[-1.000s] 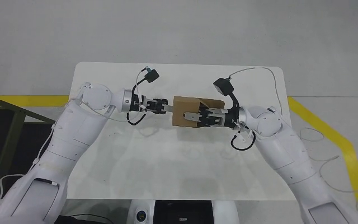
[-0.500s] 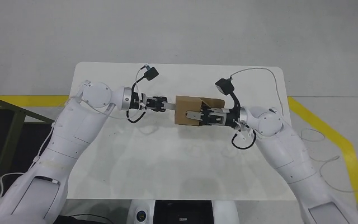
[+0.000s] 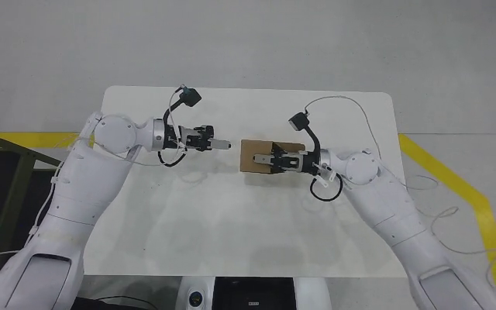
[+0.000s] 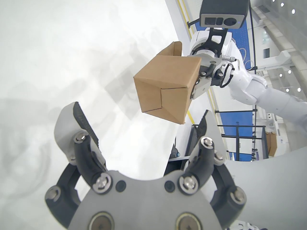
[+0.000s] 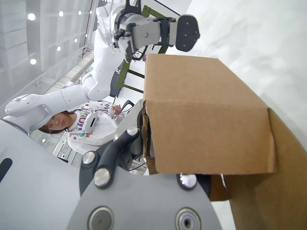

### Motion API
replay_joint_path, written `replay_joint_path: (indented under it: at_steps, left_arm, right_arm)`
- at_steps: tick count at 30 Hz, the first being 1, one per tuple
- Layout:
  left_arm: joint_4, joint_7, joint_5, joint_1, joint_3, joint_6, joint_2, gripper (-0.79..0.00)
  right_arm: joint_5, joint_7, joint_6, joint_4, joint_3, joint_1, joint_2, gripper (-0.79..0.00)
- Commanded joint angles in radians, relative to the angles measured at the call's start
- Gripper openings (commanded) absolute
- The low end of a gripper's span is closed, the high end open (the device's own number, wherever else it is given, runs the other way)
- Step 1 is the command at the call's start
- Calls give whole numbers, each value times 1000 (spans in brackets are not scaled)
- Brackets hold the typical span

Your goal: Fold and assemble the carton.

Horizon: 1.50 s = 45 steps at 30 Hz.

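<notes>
white table (image 3: 232,225) lies under both arms, and the carton (image 3: 256,156) is held above it near the middle, a little toward the right edge. the right gripper (image 3: 267,161) is clamped on one wall at the carton's open end, where a flap (image 3: 291,144) is left standing out. the left gripper (image 3: 223,144) is held with fingers apart and nothing between them, a short gap from the carton. the carton's long axis is pointed at it, folded end nearest, so further pressing would likely be made straight along that line.

One carton (image 3: 252,150), one table (image 3: 232,225), seemingly two grippers: left gripper (image 3: 222,144), right gripper (image 3: 266,161).
</notes>
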Motion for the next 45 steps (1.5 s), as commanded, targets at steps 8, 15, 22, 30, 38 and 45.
replay_joint_path:
  at_steps: [8,15,22,30,38,45]
  left_arm:
    - [-80,7,80,70,-53,-78,27,0]
    - [-112,37,137,111,-78,-126,42,0]
    - [-155,87,220,150,-91,-193,53,0]
    - [-227,193,369,202,-86,-242,59,0]
    - [-238,241,461,212,-43,-293,58,0]
    - [-205,313,591,173,17,-312,45,0]
  right_arm:
    - [-30,-29,35,138,-88,62,-47,-545]
    - [-18,-54,29,205,-114,83,-74,0]
    - [-26,-36,24,158,-94,71,-71,0]
    - [-54,-3,61,44,-17,13,-36,0]
    - [-89,13,83,-59,81,-59,3,0]
    - [-111,38,90,-152,165,-101,31,0]
